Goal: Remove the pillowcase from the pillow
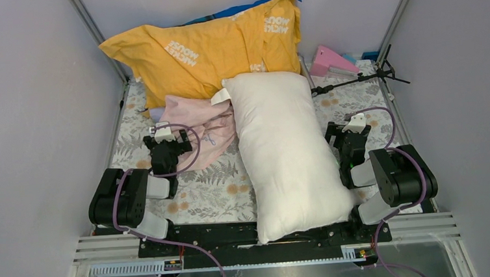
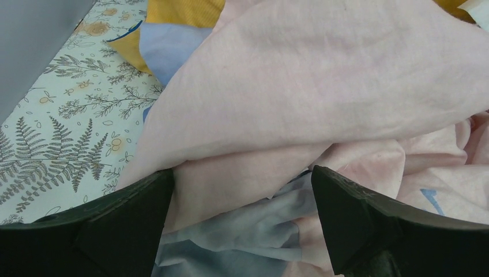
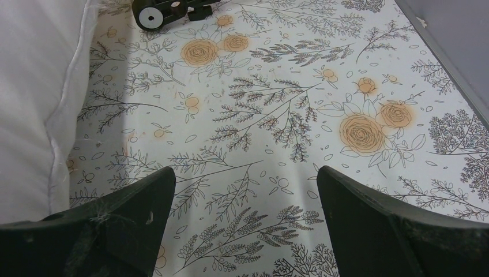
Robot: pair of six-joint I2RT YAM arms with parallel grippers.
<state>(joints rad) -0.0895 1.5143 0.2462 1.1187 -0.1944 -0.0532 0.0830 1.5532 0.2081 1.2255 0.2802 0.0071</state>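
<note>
Now one pillow (image 1: pixel 289 148), one pillowcase (image 1: pixel 196 125) beside it, left hand (image 2: pixel 242 179) spread, right hand (image 3: pixel 245 179) spread

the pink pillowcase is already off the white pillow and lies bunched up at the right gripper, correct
Wrong side. The pillowcase is off the pillow and bunched up, but at the left gripper, not the right gripper. The top external view shows it left of the pillow.
</note>
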